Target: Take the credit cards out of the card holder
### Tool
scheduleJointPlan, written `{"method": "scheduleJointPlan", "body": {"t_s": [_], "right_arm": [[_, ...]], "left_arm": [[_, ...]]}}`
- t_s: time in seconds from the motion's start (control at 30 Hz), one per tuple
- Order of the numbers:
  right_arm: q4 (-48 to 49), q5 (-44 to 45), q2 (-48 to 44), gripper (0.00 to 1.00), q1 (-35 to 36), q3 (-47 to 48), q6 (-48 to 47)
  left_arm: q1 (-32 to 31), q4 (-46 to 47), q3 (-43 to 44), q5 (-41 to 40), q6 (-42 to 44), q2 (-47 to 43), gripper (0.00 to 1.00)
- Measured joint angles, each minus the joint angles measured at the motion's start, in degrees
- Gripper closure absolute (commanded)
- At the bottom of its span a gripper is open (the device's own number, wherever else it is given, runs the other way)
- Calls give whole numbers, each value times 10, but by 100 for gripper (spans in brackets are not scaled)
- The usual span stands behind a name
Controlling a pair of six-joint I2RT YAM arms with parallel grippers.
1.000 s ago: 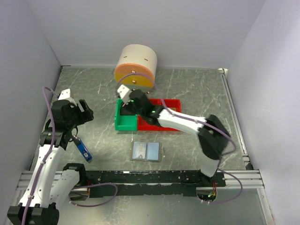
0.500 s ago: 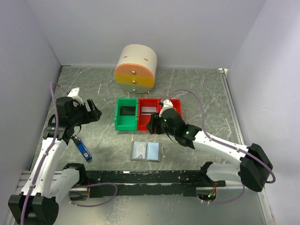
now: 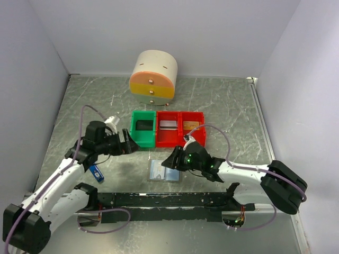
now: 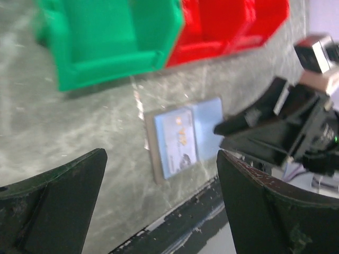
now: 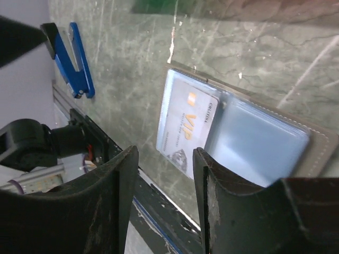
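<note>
Card holder [image 3: 166, 171], unfolded and lying flat on the grey marbled table [image 3: 228, 106], near its front edge, at 6 o'clock from the row of bins in the top view. Its left pocket shows a pale blue credit card [image 5: 185, 129] printed "VIP"; the right pocket [image 5: 254, 143] looks plain pale blue, and whether it holds a card cannot be told. The right gripper [image 3: 170, 161] hangs just over the holder's right half, coming from 3 o'clock, jaws partly apart with nothing between them. The left gripper [image 3: 130, 144] stands at 10 o'clock from the holder, close to the green bin [image 3: 142, 142], jaws spread wide and empty. At 12 o'clock the green bin holds a dark flat thing, the middle red bin [image 3: 168, 142] a silver card [image 3: 168, 125], and the right red bin [image 3: 200, 132] a gold card [image 3: 192, 126]. A blue-and-black stapler [image 3: 95, 172] lies at 9 o'clock from the holder. A round cream-and-orange drawer unit [image 3: 153, 76] stands at the back.
</note>
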Motion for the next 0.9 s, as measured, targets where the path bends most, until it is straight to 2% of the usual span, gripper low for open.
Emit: {"method": "scheduleJointPlan", "body": {"t_s": [0.13, 0.33, 0.63, 0.9], "right_arm": [[11, 3, 23, 57, 3, 13, 22], [6, 16, 40, 58, 4, 25, 51], [1, -10, 98, 64, 19, 48, 45], [-44, 14, 120, 65, 26, 61, 52]], "left_arm": [[-98, 31, -6, -15, -39, 17, 9], [-169, 79, -10, -33, -79, 90, 11], [-222, 93, -10, -51, -85, 143, 14], [-250, 109, -10, -56, -94, 165, 15]]}}
